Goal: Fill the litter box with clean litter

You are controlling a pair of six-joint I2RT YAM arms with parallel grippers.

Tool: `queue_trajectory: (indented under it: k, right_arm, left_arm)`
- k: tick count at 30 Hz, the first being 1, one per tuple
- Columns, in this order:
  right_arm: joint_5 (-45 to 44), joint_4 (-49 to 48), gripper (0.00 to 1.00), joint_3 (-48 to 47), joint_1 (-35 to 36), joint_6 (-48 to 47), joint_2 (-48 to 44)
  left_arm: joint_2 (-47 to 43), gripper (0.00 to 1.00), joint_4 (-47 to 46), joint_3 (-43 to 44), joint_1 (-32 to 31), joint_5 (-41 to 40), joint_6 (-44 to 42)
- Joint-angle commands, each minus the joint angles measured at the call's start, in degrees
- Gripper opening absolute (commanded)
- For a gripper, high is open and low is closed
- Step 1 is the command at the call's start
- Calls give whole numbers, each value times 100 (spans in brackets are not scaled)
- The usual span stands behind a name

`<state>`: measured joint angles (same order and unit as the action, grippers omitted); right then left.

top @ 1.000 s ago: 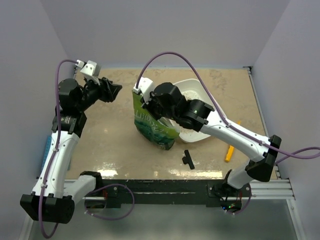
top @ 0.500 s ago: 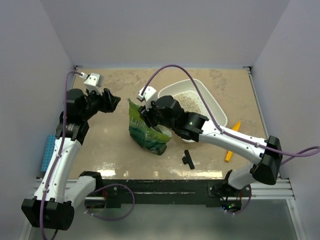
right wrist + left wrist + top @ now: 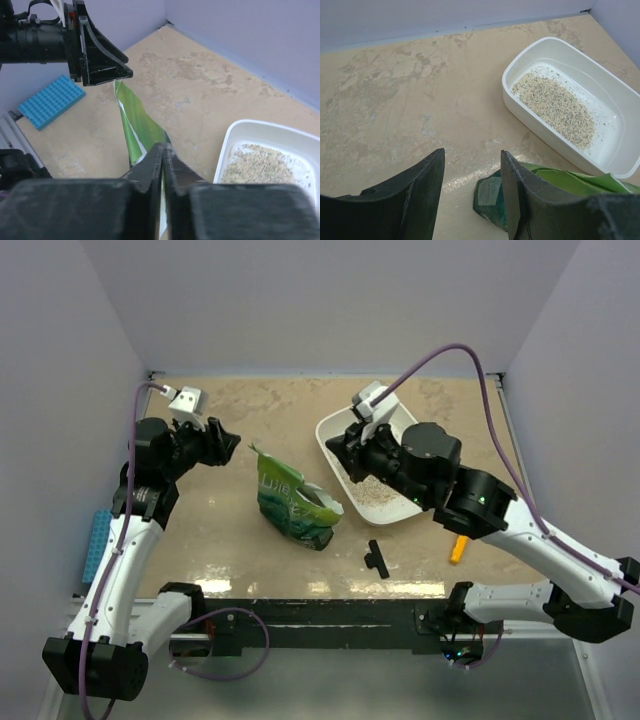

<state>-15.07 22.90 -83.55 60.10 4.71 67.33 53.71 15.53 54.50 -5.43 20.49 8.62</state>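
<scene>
Right gripper (image 3: 163, 149), nearly closed and empty, has released the crinkled green bag (image 3: 290, 502); left gripper (image 3: 471, 154) gapes empty. Beige sandy litter (image 3: 555, 107) lines the white plastic tray (image 3: 620, 135): pouring seems done.

White arm links (image 3: 120, 550), black joints (image 3: 430, 455), purple cables (image 3: 462, 346) (green LED on right forearm (image 3: 480, 500)).

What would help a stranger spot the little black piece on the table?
Find the white shallow plastic litter box on the mottled tan table. Towards the near edge, between the crinkled green bag and the orange stick, lies a small black T-shaped piece, the only dark loose item.
</scene>
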Motion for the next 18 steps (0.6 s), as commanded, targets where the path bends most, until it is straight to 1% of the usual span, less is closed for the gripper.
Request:
queue_trajectory:
  k: [1,4,5,8,9,11,18]
  right_arm:
    - [-32,725,0,364,11,328,-273]
    - [241,831,0,619,11,522,-264]
    - [459,796,0,681,11,609,-195]
    - [811,481,0,963,11,794,-37]
    - [856,401,0,1015,11,821,25]
    - [927,190,0,1121,11,891,200]
    - [813,-180,0,1306,-7,926,623]
  left_arm:
    - [-89,53,-24,140,-46,-89,-54]
    - [-80,52,125,166,-46,-159,16]
    - [-80,53,178,175,-46,-203,51]
    - [42,52,494,227,-46,-501,166]
    - [95,51,573,236,-46,-668,183]
    - [96,51,697,210,-46,-757,236]
    - [-62,51,724,70,-46,-783,236]
